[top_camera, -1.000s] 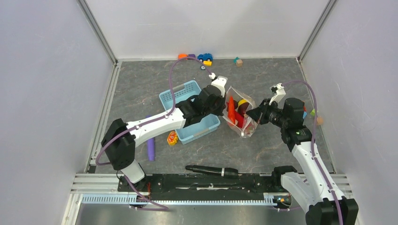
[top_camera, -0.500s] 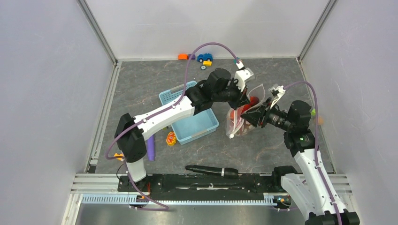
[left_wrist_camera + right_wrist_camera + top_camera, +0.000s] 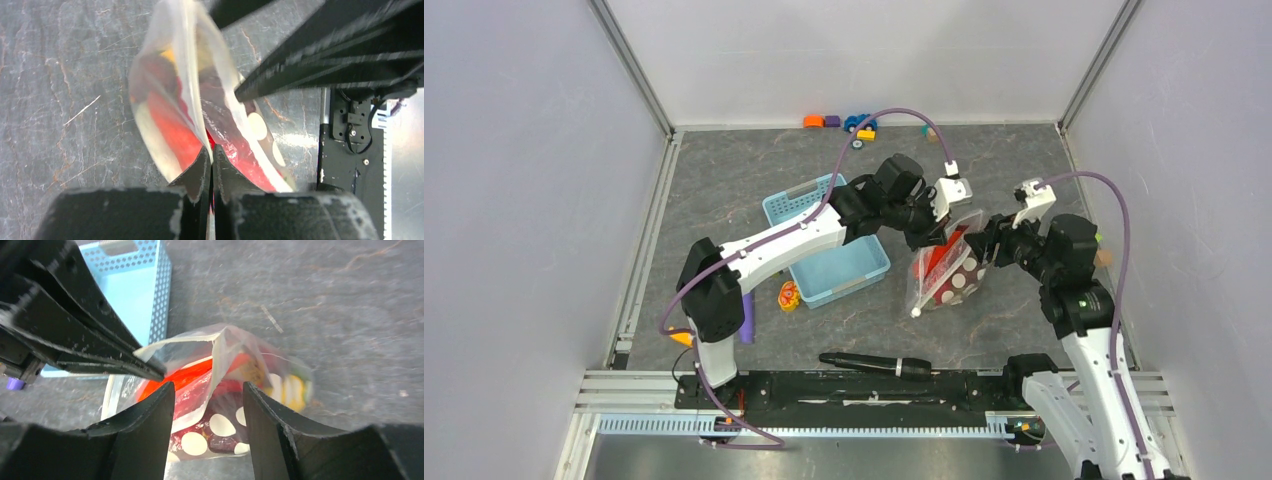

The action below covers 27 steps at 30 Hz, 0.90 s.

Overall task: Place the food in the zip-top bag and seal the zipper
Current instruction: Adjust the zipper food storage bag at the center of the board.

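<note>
One zip-top bag (image 3: 951,280), one light-blue basket (image 3: 829,245), two pincers over the desk (image 3: 724,200).
Nearest, one yellow-and-red toy (image 3: 791,294) lies beside the basket. Just right of the basket, the bag holds the food (image 3: 190,375): red, yellow and maroon pieces. The left pincer (image 3: 211,159) is clenched on the bag's mouth edge. The right pincer (image 3: 207,390) is released, jaws apart astride the other flap.

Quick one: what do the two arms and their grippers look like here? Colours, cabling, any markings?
Both arms, left arm and right arm, have white links with black joint housings. A purple cable loops along each to a white connector. Left gripper and right gripper have black, tapered fingers, edges scuffed pale. Green light on right arm.
</note>
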Each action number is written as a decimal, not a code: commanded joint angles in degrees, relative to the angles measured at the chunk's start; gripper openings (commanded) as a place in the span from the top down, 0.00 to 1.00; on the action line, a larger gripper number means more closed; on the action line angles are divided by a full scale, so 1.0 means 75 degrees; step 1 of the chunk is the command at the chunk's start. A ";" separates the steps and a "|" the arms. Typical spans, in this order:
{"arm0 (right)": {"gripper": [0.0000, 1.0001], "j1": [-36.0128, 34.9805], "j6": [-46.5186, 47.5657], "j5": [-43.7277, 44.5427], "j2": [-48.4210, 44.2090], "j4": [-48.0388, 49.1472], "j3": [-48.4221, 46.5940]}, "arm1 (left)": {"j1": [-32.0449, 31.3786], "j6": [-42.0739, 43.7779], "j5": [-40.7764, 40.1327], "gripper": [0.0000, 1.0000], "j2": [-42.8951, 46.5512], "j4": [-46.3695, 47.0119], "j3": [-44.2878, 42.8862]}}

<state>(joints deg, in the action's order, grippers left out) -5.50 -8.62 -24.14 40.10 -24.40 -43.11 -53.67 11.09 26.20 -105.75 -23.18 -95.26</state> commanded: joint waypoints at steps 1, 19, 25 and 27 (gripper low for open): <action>0.38 0.0026 0.0289 0.1155 -0.0586 0.0255 -0.0606 | 0.0031 0.0789 0.0831 0.98 0.0017 -0.0050 -0.0318; 0.29 0.0018 0.0551 0.0619 -0.0300 0.0009 -0.0769 | 0.0031 0.1482 0.1242 0.97 -0.0259 -0.0408 -0.0679; 0.32 0.0018 0.0840 0.0129 -0.0136 -0.0063 -0.0645 | 0.0031 0.1771 0.1456 0.97 -0.0406 -0.0760 -0.0892; 0.34 0.0020 0.0890 -0.0197 -0.0055 -0.0005 -0.0577 | 0.0031 0.1910 0.1629 0.97 -0.0416 -0.0796 -0.0880</action>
<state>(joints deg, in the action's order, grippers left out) -5.50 -4.56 -20.27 39.00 -24.47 -46.33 -53.67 20.93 34.15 -108.57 -27.97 -99.18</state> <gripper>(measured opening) 0.678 0.034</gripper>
